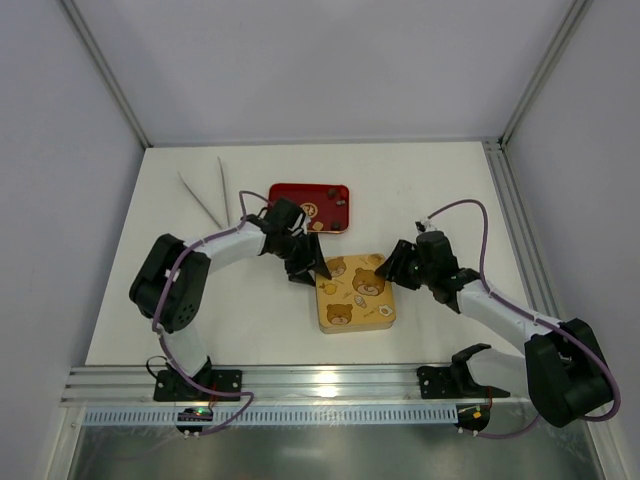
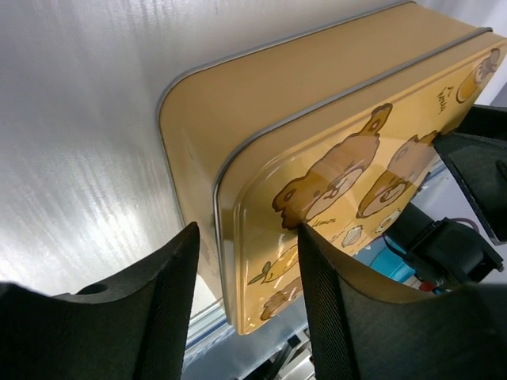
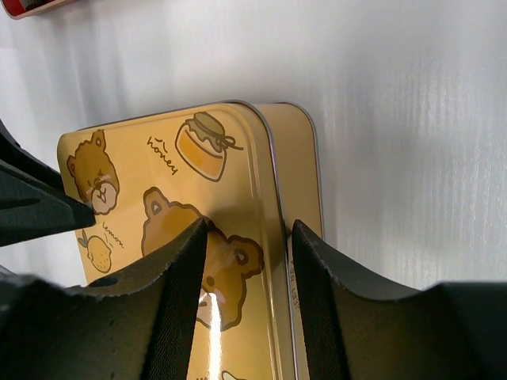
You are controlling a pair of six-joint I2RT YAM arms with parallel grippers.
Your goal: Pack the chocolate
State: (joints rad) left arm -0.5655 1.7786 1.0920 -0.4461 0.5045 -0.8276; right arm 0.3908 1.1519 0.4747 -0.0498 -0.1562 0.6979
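On the white worktop (image 1: 180, 310), seen from overhead, the gold tin (image 1: 355, 300) sits near the middle with its bear-printed lid on. Just beyond it, far and a touch left, is the red tray (image 1: 285, 193). There's the chocolate (image 1: 343, 201), a few small pieces lying in that tray, mostly toward its right end. Two pale sticks (image 1: 224, 190) lie left of the tray. The left pincer (image 1: 305, 262) is at the tin's far left corner and the right pincer (image 1: 392, 265) at its far right corner.

Over to the left wrist: the tin's rounded corner fills the picture. The lid's rim runs between the two black fingers (image 2: 150, 309), one by the side wall, one over the lid's face. The jaws stand apart around that edge; whether they actually bite it, I cannot tell.

Right wrist: the fingers (image 3: 182, 301) straddle the tin's edge, one over a bear on the lid, the other at the side wall. Clamped or merely close, I cannot tell. A sliver of the red tray shows top left.
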